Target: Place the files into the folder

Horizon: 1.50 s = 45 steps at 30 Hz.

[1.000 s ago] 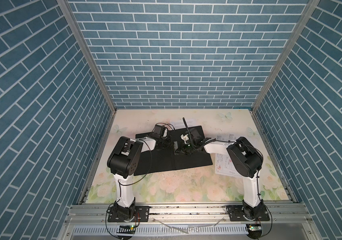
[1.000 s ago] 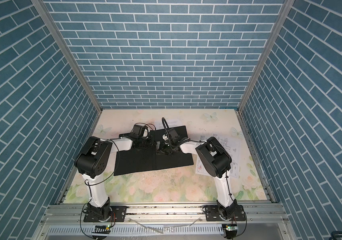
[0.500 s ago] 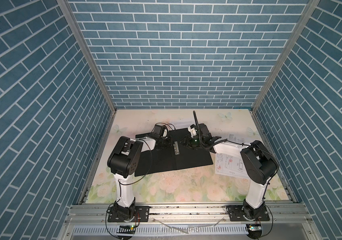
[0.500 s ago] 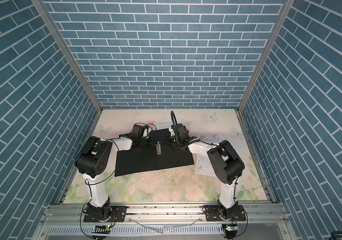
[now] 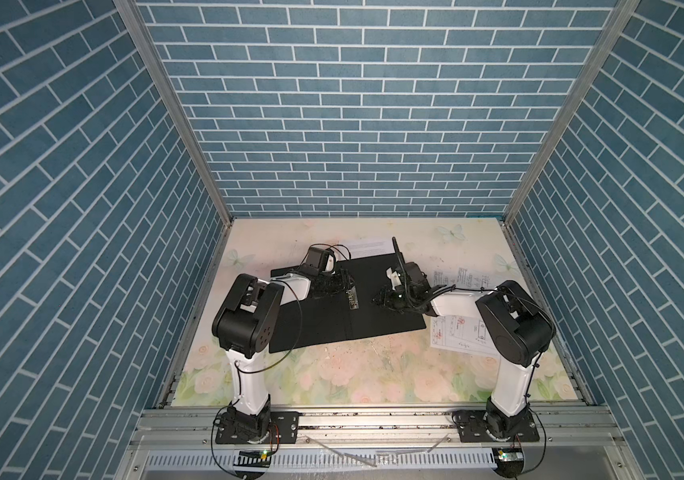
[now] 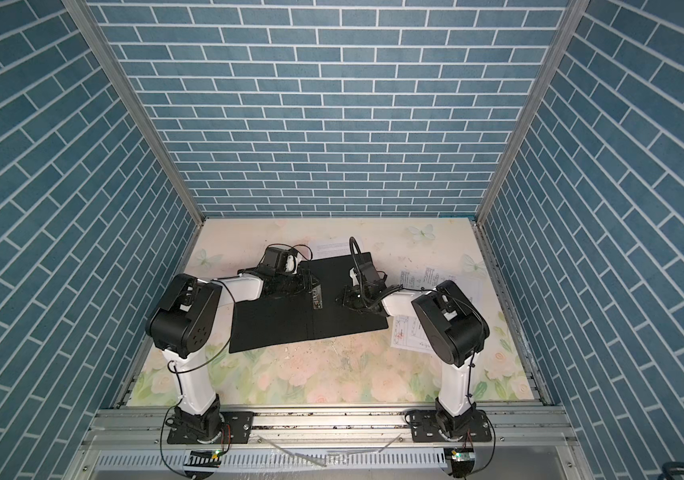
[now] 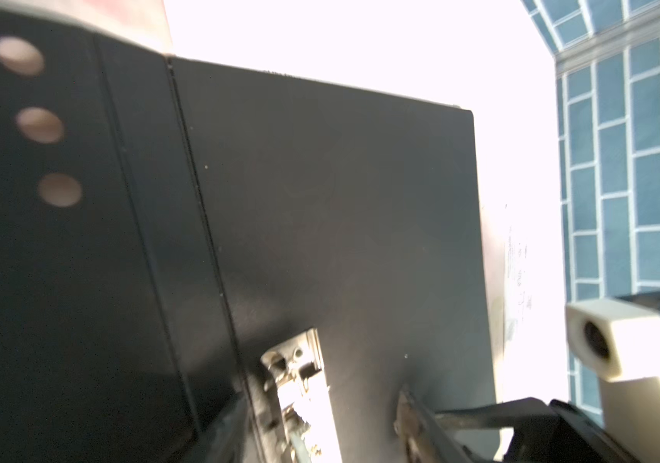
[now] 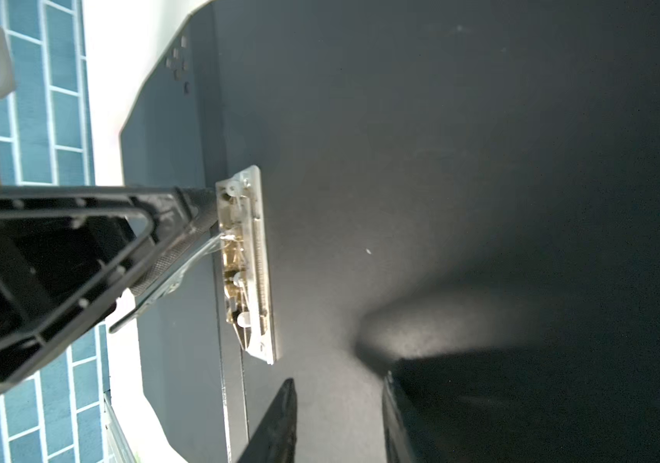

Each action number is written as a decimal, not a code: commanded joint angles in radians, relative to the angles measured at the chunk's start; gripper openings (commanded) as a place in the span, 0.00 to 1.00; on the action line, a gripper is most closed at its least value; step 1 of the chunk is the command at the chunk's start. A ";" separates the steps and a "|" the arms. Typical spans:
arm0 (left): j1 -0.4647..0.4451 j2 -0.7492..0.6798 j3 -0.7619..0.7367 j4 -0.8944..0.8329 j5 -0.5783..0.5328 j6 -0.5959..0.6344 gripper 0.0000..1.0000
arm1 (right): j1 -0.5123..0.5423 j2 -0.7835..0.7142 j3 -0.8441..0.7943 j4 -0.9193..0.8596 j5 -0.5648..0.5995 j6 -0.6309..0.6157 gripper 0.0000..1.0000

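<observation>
Two claws are being held low over the open folder (image 5: 332, 328), which is lying flat, black side up, in the middle of the table (image 5: 332, 374). On the left, the left claw (image 7: 324, 393) is being held open, its jaws spread either side of the metal clip (image 7: 300, 381) at the spine. If the clip is snagged by a jaw while the arm is being raised, the folder could be dragged askew.

Further right, the right claw (image 8: 340, 379) is being held partly open and empty above the right leaf. No sheet is lying inside. The text sheet (image 5: 367, 248) is lying at the folder's far edge, possibly tucked slightly beneath it. The far drawing sheet (image 5: 469, 274) and the near drawing sheet (image 5: 456, 336) are lying just beside the right edge, crossed by the right arm. Being thin and flat, they could be creased or pushed away rather than pinched.

Bare table is being left open in front of the folder. Far less is being left between the sheets and the right wall.
</observation>
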 commanded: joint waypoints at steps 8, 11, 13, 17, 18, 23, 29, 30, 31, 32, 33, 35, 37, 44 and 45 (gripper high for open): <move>0.014 -0.137 -0.127 -0.084 -0.028 -0.120 0.92 | 0.011 -0.033 -0.060 -0.004 0.005 0.039 0.39; 0.012 -0.201 -0.220 0.026 -0.003 -0.211 1.00 | 0.009 -0.070 -0.055 -0.021 0.020 0.013 0.41; 0.009 -0.242 -0.254 0.052 -0.006 -0.235 1.00 | 0.006 -0.093 -0.045 -0.051 0.034 -0.010 0.42; -0.006 -0.336 -0.316 0.080 -0.023 -0.279 1.00 | -0.001 -0.121 -0.040 -0.074 0.057 -0.040 0.45; -0.009 -0.351 -0.331 0.095 -0.019 -0.298 1.00 | -0.003 -0.121 -0.038 -0.074 0.057 -0.041 0.45; -0.027 -0.349 -0.360 0.209 0.057 -0.402 1.00 | -0.014 -0.095 -0.033 -0.062 0.048 -0.027 0.45; -0.069 -0.303 -0.360 0.343 0.082 -0.496 1.00 | -0.018 -0.091 -0.031 -0.074 0.051 -0.026 0.45; -0.075 -0.292 -0.360 0.367 0.086 -0.511 1.00 | -0.021 -0.091 -0.030 -0.077 0.053 -0.026 0.45; -0.080 -0.276 -0.360 0.392 0.092 -0.535 1.00 | -0.022 -0.090 -0.030 -0.078 0.053 -0.026 0.45; -0.084 -0.258 -0.356 0.412 0.100 -0.544 1.00 | -0.023 -0.091 -0.030 -0.080 0.053 -0.026 0.45; -0.087 -0.245 -0.350 0.433 0.108 -0.553 1.00 | -0.026 -0.091 -0.031 -0.083 0.052 -0.026 0.45; -0.088 -0.214 -0.339 0.473 0.116 -0.571 1.00 | -0.026 -0.092 -0.030 -0.086 0.050 -0.026 0.45; -0.088 -0.198 -0.326 0.493 0.118 -0.579 1.00 | -0.028 -0.095 -0.031 -0.087 0.050 -0.026 0.45; -0.077 -0.154 -0.184 0.409 0.125 -0.537 1.00 | -0.028 -0.091 -0.036 -0.096 0.050 -0.028 0.45; -0.074 -0.142 -0.156 0.389 0.128 -0.528 1.00 | -0.027 -0.091 -0.037 -0.097 0.050 -0.028 0.45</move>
